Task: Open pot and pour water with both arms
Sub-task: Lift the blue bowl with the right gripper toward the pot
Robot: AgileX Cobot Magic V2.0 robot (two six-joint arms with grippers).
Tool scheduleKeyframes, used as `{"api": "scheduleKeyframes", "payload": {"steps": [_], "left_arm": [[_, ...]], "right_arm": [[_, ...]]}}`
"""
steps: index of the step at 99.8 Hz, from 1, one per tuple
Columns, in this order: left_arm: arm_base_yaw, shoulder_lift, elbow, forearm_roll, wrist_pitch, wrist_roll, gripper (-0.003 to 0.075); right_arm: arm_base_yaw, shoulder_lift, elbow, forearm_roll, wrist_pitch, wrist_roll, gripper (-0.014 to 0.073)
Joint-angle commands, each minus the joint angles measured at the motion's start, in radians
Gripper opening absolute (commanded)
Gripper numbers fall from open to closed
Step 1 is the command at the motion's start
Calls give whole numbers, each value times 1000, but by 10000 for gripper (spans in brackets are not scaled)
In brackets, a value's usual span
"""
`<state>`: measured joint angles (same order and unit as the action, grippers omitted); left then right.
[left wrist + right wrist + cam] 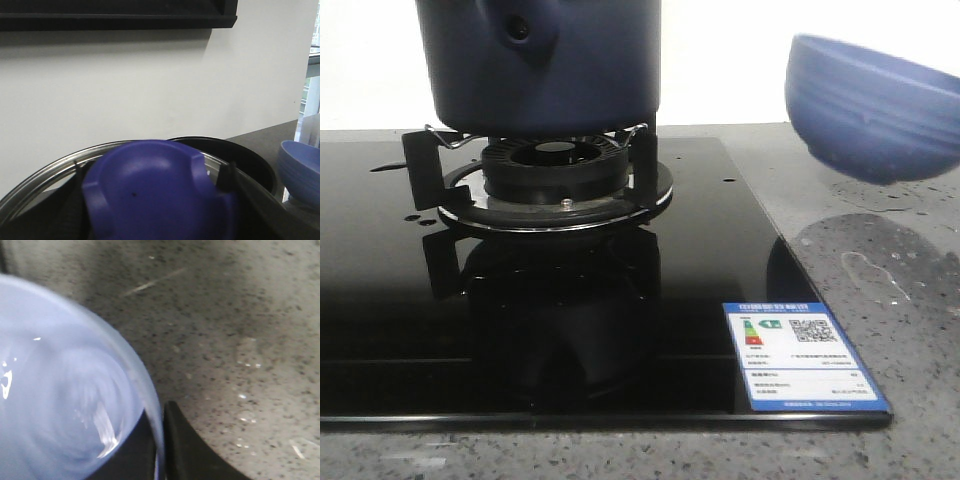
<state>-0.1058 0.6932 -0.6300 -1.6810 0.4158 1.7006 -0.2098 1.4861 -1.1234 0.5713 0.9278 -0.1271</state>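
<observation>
So, pot: big dark navy-blue round pot (542,60) parked on burner stand, probably steady for opening.
Left tool: closed on purple-blue lid (160,192), holding it.
Right tool (161,440): pinching light-blue ribbed bowl (872,108) rim, lifted off table (880,270).

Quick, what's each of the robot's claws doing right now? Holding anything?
Left gripper: shut on the blue lid, held above the pot.
Right gripper: shut on the rim of the light-blue bowl, held off the counter.
</observation>
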Motion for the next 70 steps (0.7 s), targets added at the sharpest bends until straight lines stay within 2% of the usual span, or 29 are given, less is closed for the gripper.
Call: {"api": "scheduleKeyframes", "payload": {"steps": [1,32,70], "left_arm": [[-7,-6,-34,-57,13,-7,251],[-7,-6,-34,-59,15,-7,251],[-7,-8,-34,-62,15,-7,251]], "right_arm": [[-4,-53,-40,84,-16,-25,-67],[115,-65,-270,85,108,-25,-58],[292,92,-760,55,240,37,-40]]}}
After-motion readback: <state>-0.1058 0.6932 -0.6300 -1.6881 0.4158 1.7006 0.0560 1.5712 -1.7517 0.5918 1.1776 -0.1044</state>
